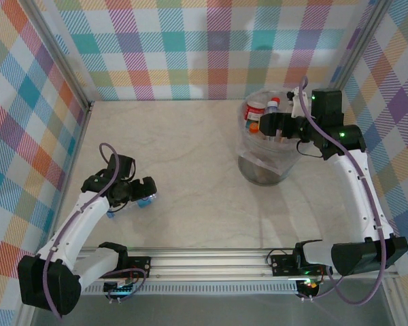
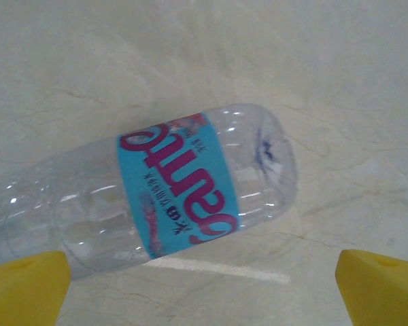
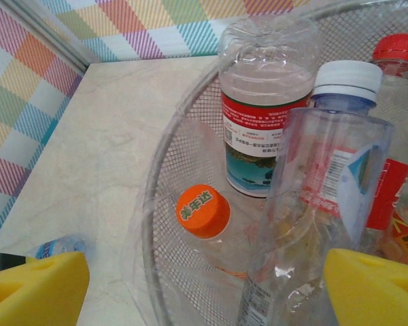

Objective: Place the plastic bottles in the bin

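Plastic bottles (image 1: 260, 114) heaped inside the bin (image 1: 262, 170) at the table's (image 1: 190, 136) right rear, seen from above. One blue-labelled bottle (image 1: 148, 202) lying loose at front left, directly under the left gripper (image 1: 139, 194). Right gripper (image 1: 277, 126) poised over the bin's mouth.

From the left wrist: blue-labelled bottle (image 2: 177, 193) flat on its side, yellow fingertips (image 2: 24, 285) spread wide below it, nothing gripped. Judged step: reaching for this loose bottle. Next: lower, close across the body, lift clear, carry over the rim. Bare table all round, walls well apart.

From the right wrist: fingertips (image 3: 374, 288) wide apart, holding nothing. Clear bottle (image 3: 319, 197) upright just beside one, orange-capped bottle (image 3: 202, 212) lower down, mesh wall (image 3: 183, 149) near. Crowded; best left straight upward.
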Motion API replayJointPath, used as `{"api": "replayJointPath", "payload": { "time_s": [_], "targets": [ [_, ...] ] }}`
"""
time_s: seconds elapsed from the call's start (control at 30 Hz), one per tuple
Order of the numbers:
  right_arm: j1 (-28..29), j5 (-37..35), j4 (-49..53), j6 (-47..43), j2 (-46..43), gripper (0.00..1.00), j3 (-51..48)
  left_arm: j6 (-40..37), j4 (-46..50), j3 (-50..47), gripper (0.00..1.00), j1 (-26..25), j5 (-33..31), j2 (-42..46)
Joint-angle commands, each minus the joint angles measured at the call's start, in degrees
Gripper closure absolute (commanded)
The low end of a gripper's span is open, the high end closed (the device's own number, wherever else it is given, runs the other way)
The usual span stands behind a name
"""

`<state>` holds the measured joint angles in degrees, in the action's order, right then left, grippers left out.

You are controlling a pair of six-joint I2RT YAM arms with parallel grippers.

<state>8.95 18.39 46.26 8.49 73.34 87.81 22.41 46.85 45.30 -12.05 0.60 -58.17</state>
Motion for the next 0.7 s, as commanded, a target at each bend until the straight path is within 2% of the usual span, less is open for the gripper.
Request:
{"api": "replayJointPath", "payload": {
  "time_s": [0.0, 0.13, 0.27, 0.33, 0.4, 0.67],
  "targets": [
    [0.11, 2.28, -1.21, -0.05, -0.73, 0.11, 0.07, -1.41, 1.52, 0.66, 0.0, 0.59, 0.46, -0.26],
    [0.1, 2.98, -1.43, 0.05, -0.42, 0.11, 1.0, -1.39, 2.09, 0.5, 0.0, 0.38, 2.37, 0.01],
    [0.1, 3.82, -2.01, 0.31, -0.63, 0.11, 1.53, -2.89, 4.21, 2.49, 0.0, 0.35, 0.08, -0.52],
    [0.11, 4.34, -2.39, 0.12, -0.74, 0.1, 1.62, -4.83, 2.66, 2.69, 0.0, 0.36, 3.53, -1.15],
    [0.11, 4.62, -2.73, -0.05, -0.64, 0.1, 1.9, -6.16, 2.37, 3.61, 0.0, 0.29, 3.33, -2.86],
    [0.11, 5.99, -3.61, -0.23, -0.99, 0.1, 1.77, -22.33, 5.28, 12.72, 0.0, -0.07, 4.84, -9.94]
  ]
}}
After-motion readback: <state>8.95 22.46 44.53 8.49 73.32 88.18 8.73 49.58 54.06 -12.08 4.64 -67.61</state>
